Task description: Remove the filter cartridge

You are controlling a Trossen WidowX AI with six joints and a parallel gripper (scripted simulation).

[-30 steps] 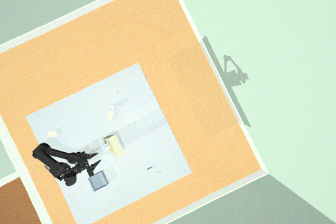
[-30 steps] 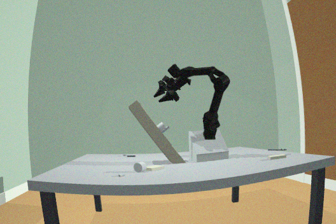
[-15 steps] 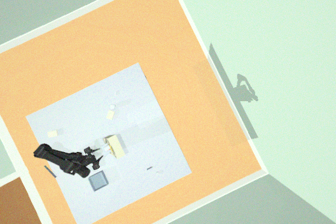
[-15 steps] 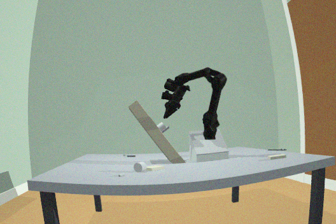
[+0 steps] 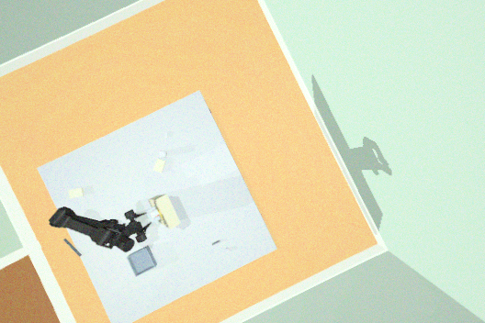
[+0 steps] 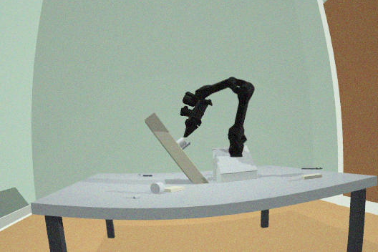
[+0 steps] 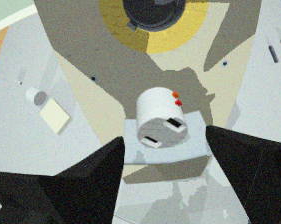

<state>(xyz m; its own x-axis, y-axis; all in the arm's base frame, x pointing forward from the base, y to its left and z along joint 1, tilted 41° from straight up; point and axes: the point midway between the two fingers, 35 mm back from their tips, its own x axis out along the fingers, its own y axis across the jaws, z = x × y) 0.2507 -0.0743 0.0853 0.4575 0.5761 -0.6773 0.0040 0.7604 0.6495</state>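
The white round cartridge is out of its socket. Its grey face with two dark slots points toward the wrist camera. It rests on a pale blue ledge low on the front of the slanted cream panel. The panel's dark round socket, inside a yellow ring, is empty. My gripper is open, with its fingertips apart on either side of the cartridge face in the wrist view and gaps beside it. The blue-grey tray is empty.
A small white cylinder lies beside a cream block. Another cream block lies nearer the arm's base. A small dark piece lies beyond the panel's other side.
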